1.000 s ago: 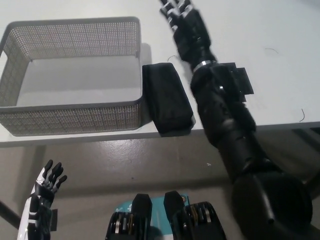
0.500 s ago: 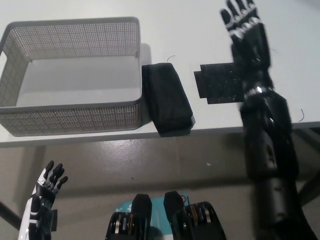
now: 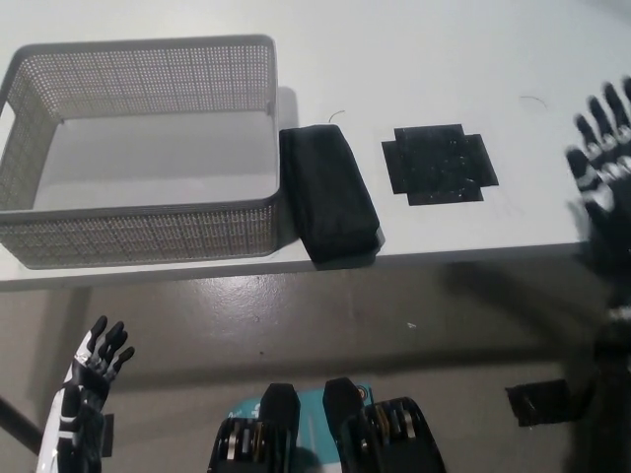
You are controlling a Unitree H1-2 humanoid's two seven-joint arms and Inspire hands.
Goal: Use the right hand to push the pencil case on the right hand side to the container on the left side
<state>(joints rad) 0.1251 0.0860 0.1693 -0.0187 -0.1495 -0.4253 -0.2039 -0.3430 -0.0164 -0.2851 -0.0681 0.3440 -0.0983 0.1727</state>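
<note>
White table (image 3: pixel 444 59) surface fills the upper part of the head view, with grey floor below its front edge

1. Task item: the black rectangular fabric pencil case (image 3: pixel 328 193) lies flat near the front edge of the table, its long left side touching or just beside the right wall of the grey perforated metal container (image 3: pixel 148 232). The container is empty inside.

2. Adjacent marking: a black cross-shaped patch (image 3: pixel 440 164) lies on the table to the right of the pencil case, apart from it.

3. Right robot hand (image 3: pixel 603 153): black, at the right picture edge, well apart from the pencil case, released, fingers spread, holding nothing.

4. Left robot hand (image 3: pixel 97 363): white, resting at lower left below the table, fingers apart, empty.

5. Step assessment: the push appears complete. The next move calls only for retracting the right arm clear of the table
</note>
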